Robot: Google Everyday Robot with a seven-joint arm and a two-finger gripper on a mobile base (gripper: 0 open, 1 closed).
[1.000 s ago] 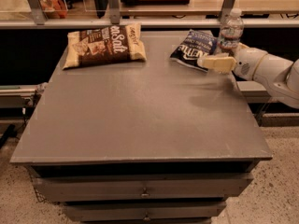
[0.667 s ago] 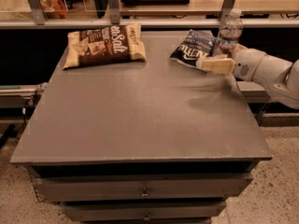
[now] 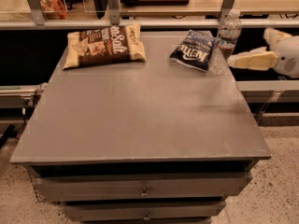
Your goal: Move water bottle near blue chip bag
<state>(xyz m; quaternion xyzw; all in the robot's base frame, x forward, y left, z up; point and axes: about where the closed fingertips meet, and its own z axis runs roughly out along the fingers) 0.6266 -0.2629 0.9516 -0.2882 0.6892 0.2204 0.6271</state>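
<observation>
The water bottle (image 3: 229,33), clear with a white cap and label, stands upright at the table's back right corner. The blue chip bag (image 3: 194,50), dark navy with white "Kettle" lettering, lies just left of it, almost touching. My gripper (image 3: 248,54), with cream fingers (image 3: 250,60), hangs just beyond the table's right edge, to the right of the bottle and slightly in front of it. It is apart from the bottle, open and empty.
A larger tan and brown "Sea Salt" chip bag (image 3: 103,45) lies at the back left of the grey table (image 3: 140,120). A shelf rail with upright posts (image 3: 140,23) runs behind the table. Drawers (image 3: 142,190) sit below the front edge.
My gripper has drawn back to the right, away from the bottle and off the table's edge. The bottle stays standing beside the blue bag.
</observation>
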